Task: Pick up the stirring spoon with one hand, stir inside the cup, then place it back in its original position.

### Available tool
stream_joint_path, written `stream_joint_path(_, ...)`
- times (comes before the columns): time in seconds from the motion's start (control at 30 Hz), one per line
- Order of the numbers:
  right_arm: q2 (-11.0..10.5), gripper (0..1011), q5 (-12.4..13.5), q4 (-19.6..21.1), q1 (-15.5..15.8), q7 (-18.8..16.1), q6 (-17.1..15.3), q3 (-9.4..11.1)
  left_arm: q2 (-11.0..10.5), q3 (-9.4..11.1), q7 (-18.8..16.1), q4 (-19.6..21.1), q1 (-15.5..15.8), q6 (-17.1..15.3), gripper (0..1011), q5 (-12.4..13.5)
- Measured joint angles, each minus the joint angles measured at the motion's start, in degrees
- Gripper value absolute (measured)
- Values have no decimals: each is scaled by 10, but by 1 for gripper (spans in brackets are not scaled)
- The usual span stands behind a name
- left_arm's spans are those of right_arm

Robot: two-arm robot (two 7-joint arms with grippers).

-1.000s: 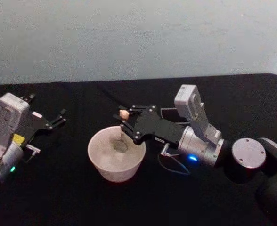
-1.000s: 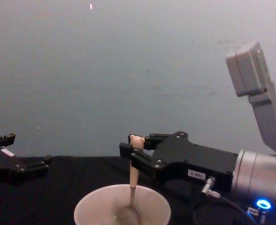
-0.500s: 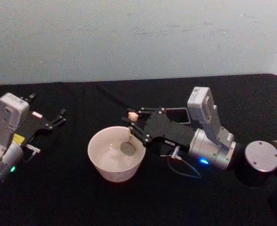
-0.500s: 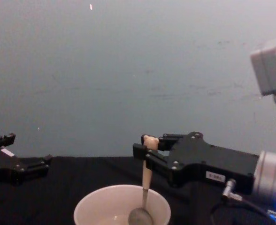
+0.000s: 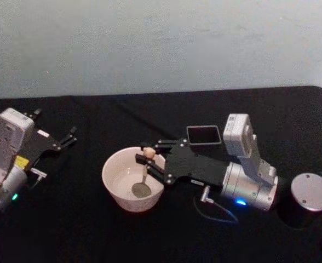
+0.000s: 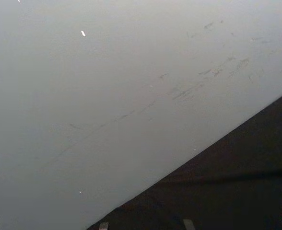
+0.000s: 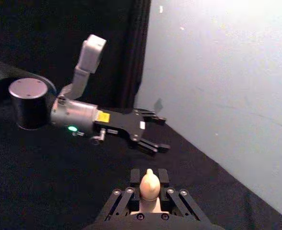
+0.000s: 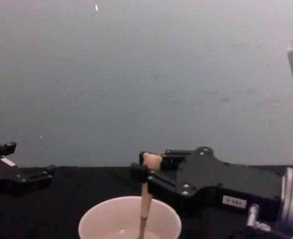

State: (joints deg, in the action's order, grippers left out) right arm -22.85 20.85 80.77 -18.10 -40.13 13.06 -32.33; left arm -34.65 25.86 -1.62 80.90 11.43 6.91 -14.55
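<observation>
My right gripper (image 5: 148, 159) is shut on the beige handle of the stirring spoon (image 5: 143, 174), just under its small bear head (image 8: 151, 161). The spoon stands nearly upright inside the cream-white cup (image 5: 115, 184), and its round bowl (image 5: 140, 190) rests low in the cup's near side. In the chest view the gripper (image 8: 147, 174) hangs over the cup's rim (image 8: 101, 209) with the spoon handle (image 8: 145, 204) dipping down into it. The right wrist view shows the bear head (image 7: 149, 185) between the fingers. My left gripper (image 5: 68, 137) is parked at the table's left, open and holding nothing.
A dark grey square-mouthed holder (image 5: 203, 135) stands just behind the right gripper. A silver-topped black cylinder (image 5: 310, 193) sits at the far right. Black cloth covers the table, and a pale wall rises behind it.
The right gripper has drawn back toward me and a little left, carrying the spoon bowl from the cup's far right side to its near side. The left arm has not moved.
</observation>
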Motion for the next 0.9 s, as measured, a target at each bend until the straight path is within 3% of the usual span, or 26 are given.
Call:
stream_joint_path(0.23,12,214,-1,-7,-8,1,-2,-15,0,0,0,0,0,0,1002,0)
stream_joint_path(0.4,32,214,-11,-30,-24,15,-1,-21,0,0,0,0,0,0,1001,0)
stream_joint_path(0.67,59,214,-31,-74,-50,43,4,-18,0,0,0,0,0,0,1001,0)
stream_joint_path(0.9,63,215,-38,-88,-56,52,4,-9,0,0,0,0,0,0,1001,0)
